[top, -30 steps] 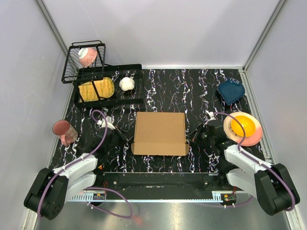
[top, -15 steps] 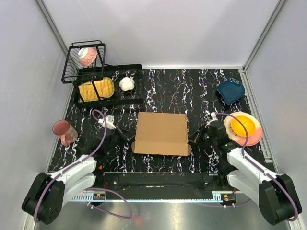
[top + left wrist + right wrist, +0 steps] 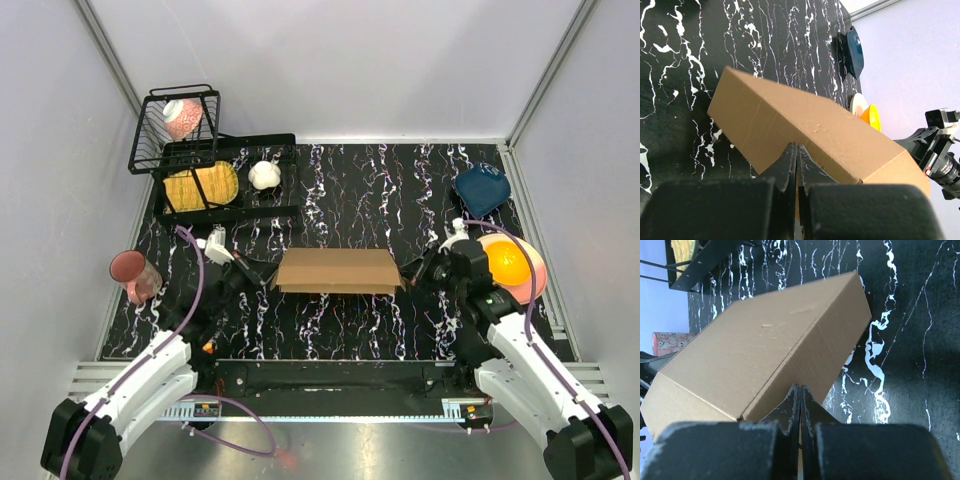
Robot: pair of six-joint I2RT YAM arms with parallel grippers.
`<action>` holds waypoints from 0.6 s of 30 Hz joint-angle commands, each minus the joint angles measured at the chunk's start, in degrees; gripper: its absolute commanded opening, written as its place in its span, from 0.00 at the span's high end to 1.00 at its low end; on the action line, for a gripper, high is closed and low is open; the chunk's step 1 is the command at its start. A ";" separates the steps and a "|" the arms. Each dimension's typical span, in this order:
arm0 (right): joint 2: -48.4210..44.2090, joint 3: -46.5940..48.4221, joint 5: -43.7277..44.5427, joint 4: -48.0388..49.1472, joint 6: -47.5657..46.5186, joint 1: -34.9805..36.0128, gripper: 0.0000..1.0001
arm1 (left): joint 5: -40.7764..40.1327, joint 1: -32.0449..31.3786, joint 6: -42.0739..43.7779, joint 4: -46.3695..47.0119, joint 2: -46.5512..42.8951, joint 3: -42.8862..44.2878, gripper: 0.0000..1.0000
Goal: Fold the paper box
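Note:
The paper box (image 3: 337, 271) is a closed brown cardboard mailer, raised and tilted so the top view sees it as a narrow strip at the middle of the table. My left gripper (image 3: 268, 274) is shut on its left end and my right gripper (image 3: 408, 272) is shut on its right end. In the left wrist view the paper box (image 3: 805, 125) slopes away from my left gripper (image 3: 797, 150), with a thin cardboard edge pinched between the fingers. The right wrist view shows the paper box (image 3: 760, 350) the same way in my right gripper (image 3: 800, 392).
A black dish rack (image 3: 230, 212) with a yellow item and a white object (image 3: 264, 175) stands at the back left, a wire basket (image 3: 175, 125) above it. A pink cup (image 3: 133, 275) sits at the left edge. A blue bowl (image 3: 482, 190) and a yellow bowl (image 3: 508, 264) are at the right.
The paper box lay flat on the table; both grippers have since lifted and tilted it, so it now looks much narrower from above. Both arms moved forward and up.

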 commanded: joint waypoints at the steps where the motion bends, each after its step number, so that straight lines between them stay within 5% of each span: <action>1: -1.86 5.16 -6.13 0.40 2.52 0.95 1.00 | 7.76 -1.95 -2.68 0.26 -1.76 4.66 1.00; 18: 4.72 6.66 -2.88 -0.31 2.88 0.95 1.00 | 6.10 -1.95 -1.01 0.42 7.28 9.50 1.00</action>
